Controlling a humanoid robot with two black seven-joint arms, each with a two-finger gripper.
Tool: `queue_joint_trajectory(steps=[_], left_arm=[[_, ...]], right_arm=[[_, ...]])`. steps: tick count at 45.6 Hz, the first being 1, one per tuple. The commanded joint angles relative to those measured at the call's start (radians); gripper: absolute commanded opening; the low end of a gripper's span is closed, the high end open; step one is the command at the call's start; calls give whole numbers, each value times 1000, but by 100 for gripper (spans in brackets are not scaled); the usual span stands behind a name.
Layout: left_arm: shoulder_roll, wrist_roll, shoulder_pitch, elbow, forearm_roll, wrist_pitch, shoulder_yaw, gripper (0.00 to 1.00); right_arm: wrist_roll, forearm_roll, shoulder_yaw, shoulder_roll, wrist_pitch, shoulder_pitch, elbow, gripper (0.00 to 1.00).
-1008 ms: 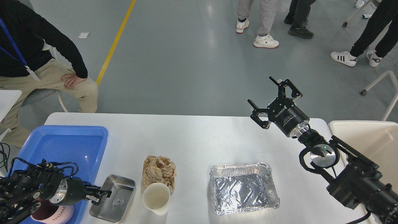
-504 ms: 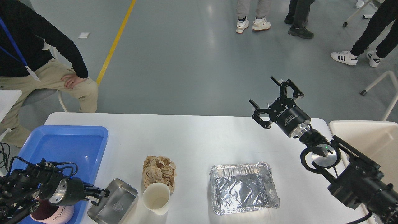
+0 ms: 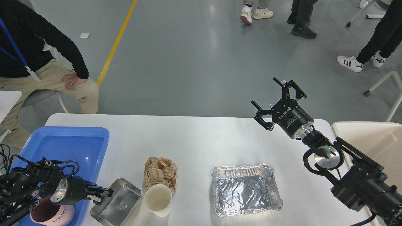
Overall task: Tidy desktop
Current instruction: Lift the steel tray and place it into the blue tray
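Table (image 3: 194, 138), white, smooth, rectangular with rounded corners, its long axis running left to right across the view. Nearest, the left hand (image 3: 105, 195) grips the left rim of a tilted rectangular steel tray (image 3: 121, 202), beside a pink mug (image 3: 51, 215) in a blue plastic tray (image 3: 67, 146). Alongside stand a cream paper cup (image 3: 157, 200), crumpled brown paper (image 3: 160, 171) and a crinkled foil container (image 3: 245, 189). Farther right, the right hand (image 3: 272, 94) hangs above the table's far edge, fingers spread, empty, near a cream bin (image 3: 370, 141).
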Motion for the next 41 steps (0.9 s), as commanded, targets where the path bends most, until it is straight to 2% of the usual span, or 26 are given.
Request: queue_joint_trajectory(steps=[1,13,22,29,35,41], left_arm=[[72,-13,-4,-72,-36,-8,-13,2],[271,-19,-3,-236,-139,-22,-94,4],[455,-51,-3,-283,-309,-28,-195,4],[551,-79,-1,-280,-385,-19,-235,4],[583,-62,13,-230,-412,50,-226,4],[585,-39,26,-130,-415,118,-220,4]], right_arm=[[0,0,-2,0,0,3,-6,100],[0,-2,-8,6,-3,6,-9,100],[0,-2,-8,8,-14,10,-9,100],[0,-2,-8,-2,-14,9,-6,100],[0,-2,-8,-9,-12,9,-1,100],[0,-2,-8,-9,-12,7,-1,100]])
